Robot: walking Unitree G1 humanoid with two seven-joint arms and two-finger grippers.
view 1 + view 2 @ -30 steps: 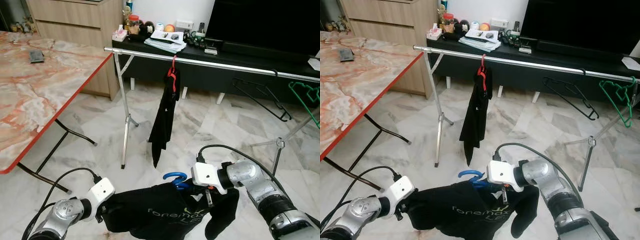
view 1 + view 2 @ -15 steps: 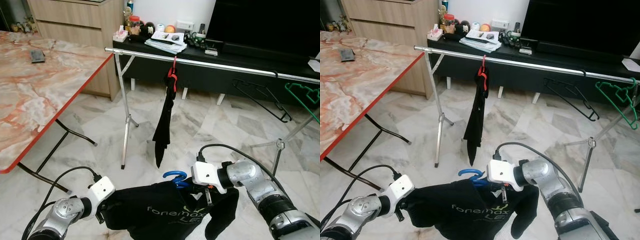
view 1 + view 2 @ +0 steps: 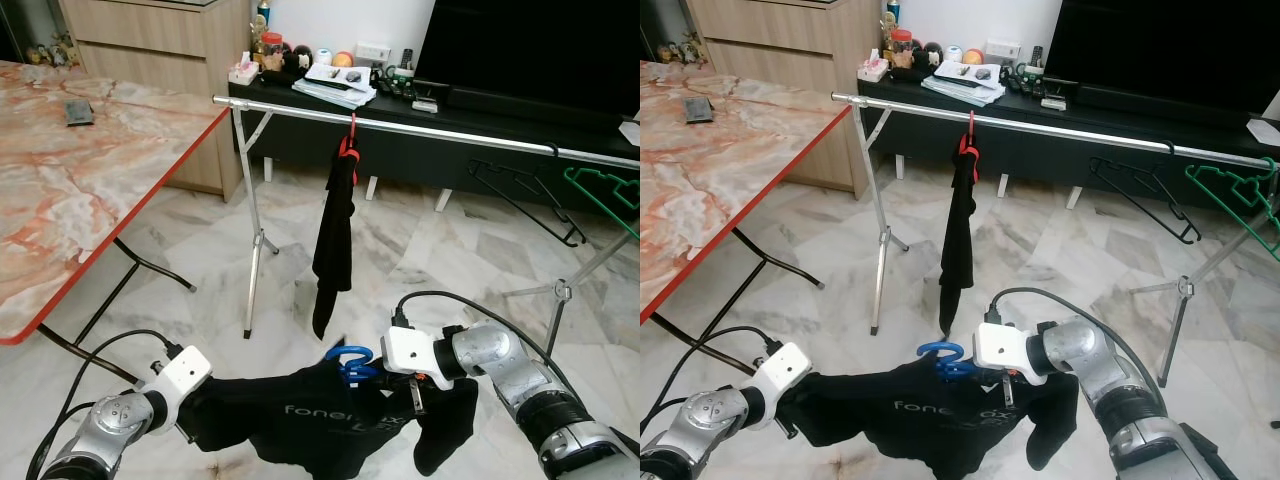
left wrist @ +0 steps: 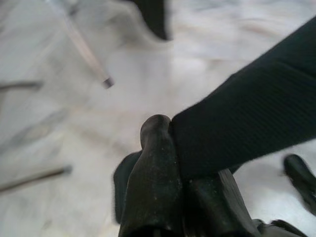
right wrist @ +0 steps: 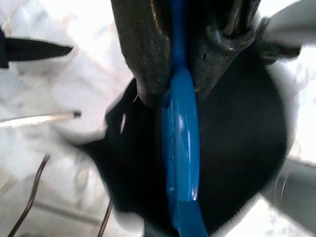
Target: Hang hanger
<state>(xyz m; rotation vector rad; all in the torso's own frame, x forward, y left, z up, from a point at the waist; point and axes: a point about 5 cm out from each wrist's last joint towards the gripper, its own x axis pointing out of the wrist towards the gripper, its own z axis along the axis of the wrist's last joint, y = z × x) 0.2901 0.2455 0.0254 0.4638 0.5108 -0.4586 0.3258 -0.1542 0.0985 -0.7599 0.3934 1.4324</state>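
- Right pincer [image 5: 173,89] clamped on blue hanger [image 3: 349,362], hook poking up just beside it.
- Left pincer [image 4: 170,143] pinched shut on edge of black shirt [image 3: 300,425].
- Shirt stretched between both pincers, low above marble floor [image 3: 200,250].
- Clothes rail [image 3: 420,128] well ahead of pincers, carrying a dark garment [image 3: 335,240].

Pale veined marble floor [image 3: 200,250] spreads underfoot. To the left stands a folding surface [image 3: 70,180] with an orange-marbled top (red edge, black legs). Behind it a wooden cabinet [image 3: 150,50]; ahead, a low black TV console [image 3: 420,140] carrying clutter and a dark screen [image 3: 530,45].
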